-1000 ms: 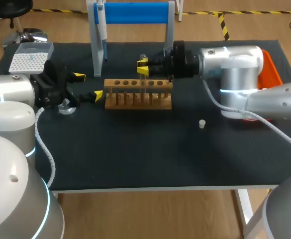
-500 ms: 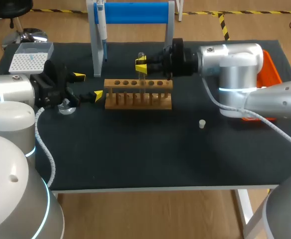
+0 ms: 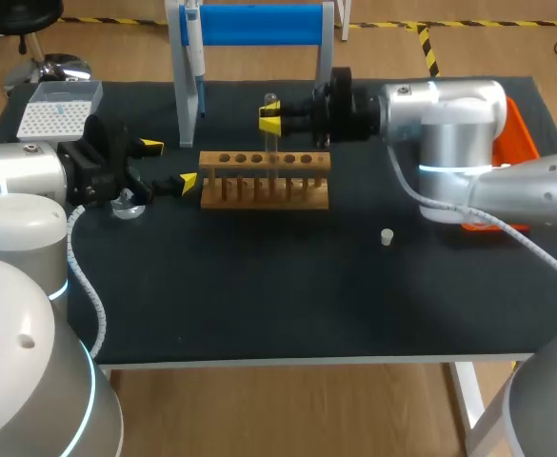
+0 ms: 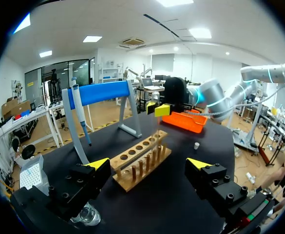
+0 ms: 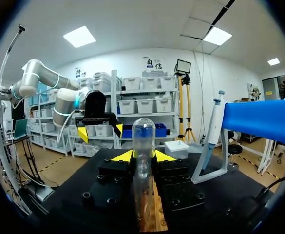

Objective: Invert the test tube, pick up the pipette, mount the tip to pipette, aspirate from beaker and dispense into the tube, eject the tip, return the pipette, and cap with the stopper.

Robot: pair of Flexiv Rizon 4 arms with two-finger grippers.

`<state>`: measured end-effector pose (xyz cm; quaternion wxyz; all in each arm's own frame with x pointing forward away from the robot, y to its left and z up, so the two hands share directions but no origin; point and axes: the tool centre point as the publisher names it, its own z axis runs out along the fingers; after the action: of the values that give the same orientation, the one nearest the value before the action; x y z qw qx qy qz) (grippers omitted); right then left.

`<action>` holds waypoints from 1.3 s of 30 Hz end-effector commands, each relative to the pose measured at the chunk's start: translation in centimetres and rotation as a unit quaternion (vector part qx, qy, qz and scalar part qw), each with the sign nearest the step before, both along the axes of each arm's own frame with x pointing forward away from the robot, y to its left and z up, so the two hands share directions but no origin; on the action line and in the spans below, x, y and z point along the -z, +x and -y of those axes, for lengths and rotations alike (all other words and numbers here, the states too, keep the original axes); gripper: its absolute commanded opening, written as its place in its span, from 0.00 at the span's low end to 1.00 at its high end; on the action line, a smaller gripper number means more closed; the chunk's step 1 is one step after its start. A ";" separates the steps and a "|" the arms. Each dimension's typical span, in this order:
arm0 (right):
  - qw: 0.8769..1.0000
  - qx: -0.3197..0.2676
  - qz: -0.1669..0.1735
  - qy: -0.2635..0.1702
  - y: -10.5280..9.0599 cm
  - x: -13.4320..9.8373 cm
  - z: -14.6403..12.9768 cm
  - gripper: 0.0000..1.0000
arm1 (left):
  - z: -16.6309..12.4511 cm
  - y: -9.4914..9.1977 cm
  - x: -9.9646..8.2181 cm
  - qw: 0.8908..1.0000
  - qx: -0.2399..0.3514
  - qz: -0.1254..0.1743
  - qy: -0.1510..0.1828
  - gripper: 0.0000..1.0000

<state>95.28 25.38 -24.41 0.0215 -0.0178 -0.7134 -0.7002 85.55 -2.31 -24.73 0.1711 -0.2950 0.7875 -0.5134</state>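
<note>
Most of the job lies ahead of you, judging by how things sit on the desk [image 3: 259,295]. From the biggest piece down: the blue stand [image 3: 259,24] is at the desk's 12 o'clock edge. The wooden rack [image 3: 264,181] is just at the stand's 6 o'clock. The orange tray [image 3: 521,129] is at the rack's 2 o'clock, partly behind your right arm. The tip box [image 3: 54,107] fills the 10 o'clock corner and looks untouched. The pipette [image 3: 194,62] hangs on the stand's 9 o'clock post, so it has not been picked up. Your left claw [image 3: 169,164] is spread wide and empty at the rack's 9 o'clock. Your right claw [image 3: 270,122] is pinching the test tube [image 3: 270,100] upright over the rack. The right wrist view shows the tube's rounded closed end on top. Its lower end is still below the rack's top bar, so it has not cleared the hole. I'd judge the inversion begun but not done, since the tube is gripped and raised but not turned over. The small glass beaker [image 3: 126,205] stands just at the left claw's 7 o'clock. The stopper [image 3: 387,236] lies alone at the rack's 4 o'clock, well apart from the tube. Tip mounting, aspirating, dispensing, ejecting, returning the pipette and capping all remain for you.
</note>
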 end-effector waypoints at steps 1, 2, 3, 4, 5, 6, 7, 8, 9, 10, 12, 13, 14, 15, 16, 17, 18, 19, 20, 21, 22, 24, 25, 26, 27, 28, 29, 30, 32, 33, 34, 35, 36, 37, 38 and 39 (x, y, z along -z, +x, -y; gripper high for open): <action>1.000 0.001 -0.001 -0.002 -0.2 -0.6 0.3 0.00 | 0.0 0.0 0.1 1.000 0.000 0.002 -0.001 1.00; 1.000 0.001 0.000 -0.002 -0.2 -0.7 0.3 0.00 | 0.0 0.0 0.1 1.000 0.000 0.002 -0.001 1.00; 1.000 0.002 0.000 -0.002 -0.2 -0.9 0.4 0.00 | 0.0 0.0 0.1 1.000 0.000 0.002 -0.001 1.00; 1.000 0.002 0.000 -0.002 -0.3 -1.0 0.4 0.00 | 0.0 0.0 0.1 1.000 0.000 0.002 -0.001 1.00; 1.000 0.002 0.000 -0.002 -0.3 -1.1 0.4 0.00 | 0.0 0.0 0.1 1.000 0.000 0.002 -0.001 1.00; 1.000 0.002 0.000 -0.002 -0.3 -1.2 0.5 0.00 | 0.0 0.0 0.1 1.000 0.000 0.002 -0.001 1.00; 1.000 0.001 0.001 -0.002 -0.4 -1.3 0.5 0.00 | 0.0 0.0 0.1 1.000 0.000 0.002 -0.001 1.00; 1.000 0.001 0.001 -0.002 -0.4 -1.5 0.5 0.00 | 0.0 0.0 0.1 1.000 0.000 0.002 -0.001 1.00; 1.000 0.001 0.002 -0.002 -0.5 -1.6 0.5 0.00 | 0.0 0.0 0.1 1.000 0.000 0.002 -0.001 1.00; 1.000 0.000 0.003 -0.002 -0.6 -1.7 0.6 0.00 | 0.0 0.0 0.1 1.000 0.000 0.002 -0.001 1.00; 1.000 0.001 0.002 -0.004 -0.6 -1.9 0.6 0.00 | 0.0 0.0 0.1 1.000 0.000 0.002 -0.001 1.00; 1.000 0.001 0.002 -0.005 -0.7 -2.1 0.6 0.00 | 0.0 0.0 0.1 1.000 0.000 0.002 -0.001 1.00; 1.000 0.002 0.002 -0.007 -0.7 -2.2 0.6 0.00 | 0.0 0.0 0.1 1.000 0.000 0.002 -0.001 1.00; 1.000 0.003 0.002 -0.007 -0.8 -2.4 0.7 0.00 | 0.0 0.0 0.1 1.000 0.000 0.002 -0.001 1.00; 1.000 0.003 0.003 -0.007 -0.8 -2.5 0.7 0.00 | 0.0 0.0 0.1 1.000 0.000 0.002 -0.001 1.00; 1.000 0.004 0.004 -0.007 -0.9 -2.7 0.8 0.00 | 0.0 0.0 0.1 1.000 0.000 0.002 -0.001 1.00; 1.000 0.005 0.005 -0.007 -0.9 -2.9 0.8 0.00 | 0.0 0.0 0.1 1.000 0.000 0.002 -0.001 1.00; 1.000 0.006 0.005 -0.007 -0.9 -3.1 0.9 0.00 | 0.0 0.0 0.1 1.000 0.000 0.002 -0.001 1.00; 1.000 0.006 0.006 -0.006 -1.0 -3.3 1.0 0.00 | 0.0 0.0 0.1 1.000 0.000 0.002 -0.001 1.00; 1.000 0.007 0.007 -0.005 -1.0 -3.5 1.1 0.00 | 0.0 0.0 0.1 1.000 0.000 0.002 -0.001 1.00; 1.000 0.007 0.007 -0.005 -1.1 -3.7 1.2 0.00 | 0.0 0.0 0.1 1.000 0.000 0.002 -0.001 1.00; 1.000 0.007 0.008 -0.004 -1.4 -4.1 1.4 0.00 | 0.0 0.0 0.1 1.000 0.000 0.002 -0.001 1.00; 1.000 0.007 0.008 -0.004 -1.5 -4.3 1.5 0.00 | 0.0 0.0 0.1 1.000 0.000 0.002 -0.001 1.00; 1.000 0.008 0.008 -0.004 -1.6 -4.5 1.7 0.00 | 0.0 0.0 0.1 1.000 0.000 0.002 -0.001 1.00; 1.000 0.009 0.008 -0.004 -1.8 -4.7 1.9 0.00 | 0.0 0.0 0.1 1.000 0.000 0.002 -0.001 1.00; 1.000 0.011 0.007 -0.004 -1.9 -5.0 2.1 0.00 | 0.0 0.0 0.1 1.000 0.000 0.002 -0.001 1.00; 1.000 0.013 0.005 -0.003 -2.1 -5.2 2.4 0.00 | 0.0 0.0 0.1 1.000 0.000 0.002 -0.001 1.00; 1.000 0.013 0.003 -0.002 -2.2 -5.5 2.6 0.00 | 0.0 0.0 0.1 1.000 0.000 0.002 -0.001 1.00; 1.000 0.014 0.001 -0.001 -2.7 -6.0 3.3 0.00 | 0.0 0.0 0.1 1.000 0.000 0.002 -0.001 1.00; 1.000 0.017 0.003 -0.003 -3.0 -6.2 3.6 0.00 | 0.0 0.0 0.1 1.000 0.000 0.002 -0.001 1.00; 1.000 0.017 0.003 -0.003 -3.0 -6.2 3.6 0.00 | 0.0 0.0 0.1 1.000 0.000 0.002 -0.001 1.00; 1.000 0.017 0.003 -0.003 -3.0 -6.2 3.6 0.00 | 0.0 0.0 0.1 1.000 0.000 0.002 -0.001 1.00; 1.000 0.017 0.003 -0.003 -3.0 -6.2 3.6 0.00 | 0.0 0.0 0.1 1.000 0.000 0.002 -0.001 1.00; 1.000 0.017 0.003 -0.003 -3.0 -6.2 3.6 0.00 | 0.0 0.0 0.1 1.000 0.000 0.002 -0.001 1.00; 1.000 0.017 0.003 -0.003 -3.0 -6.2 3.6 0.00 | 0.0 0.0 0.1 1.000 0.000 0.002 -0.001 1.00; 1.000 0.017 0.003 -0.003 -3.0 -6.2 3.6 0.00 | 0.0 0.0 0.1 1.000 0.000 0.002 -0.001 1.00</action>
<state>92.67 21.96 -18.37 0.0095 -0.0251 -0.7136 -0.7000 85.55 -2.30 -24.73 0.1711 -0.2951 0.7875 -0.5134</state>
